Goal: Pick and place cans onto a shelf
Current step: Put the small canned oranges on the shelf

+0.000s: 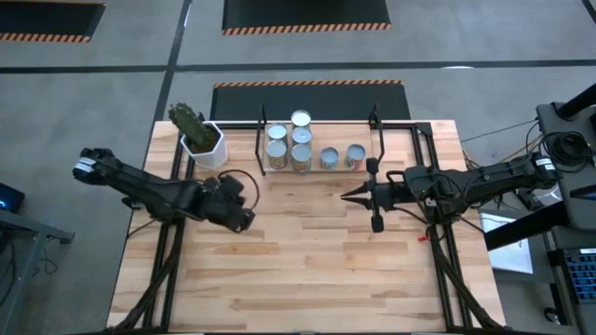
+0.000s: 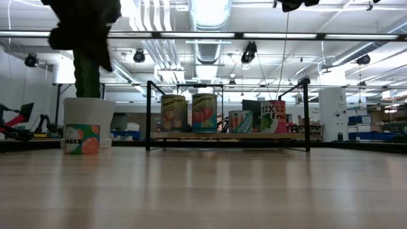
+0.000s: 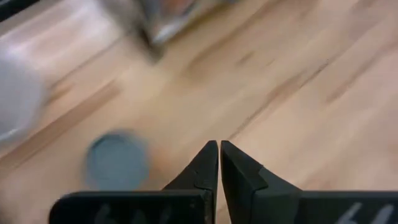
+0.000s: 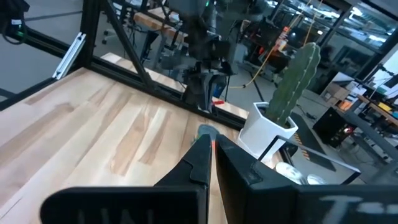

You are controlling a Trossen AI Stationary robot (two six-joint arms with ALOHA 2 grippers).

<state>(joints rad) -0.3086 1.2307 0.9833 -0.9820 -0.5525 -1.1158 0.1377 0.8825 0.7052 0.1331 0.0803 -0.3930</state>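
Note:
Several cans stand on the shelf at the table's far middle; in the low view they sit on its board. One more can stands upright on the table in front of the cactus pot; its grey top shows beside my left fingers. In the high view my left arm hides it. My left gripper is shut, tipped down over the table's left half with nothing in it. My right gripper is shut and level, pointing toward the table's left, near the shelf's right end.
A white pot with a cactus stands at the table's far left, beside the shelf's left upright. Bare wooden tabletop stretches across the near half. Black frame legs run along both table sides.

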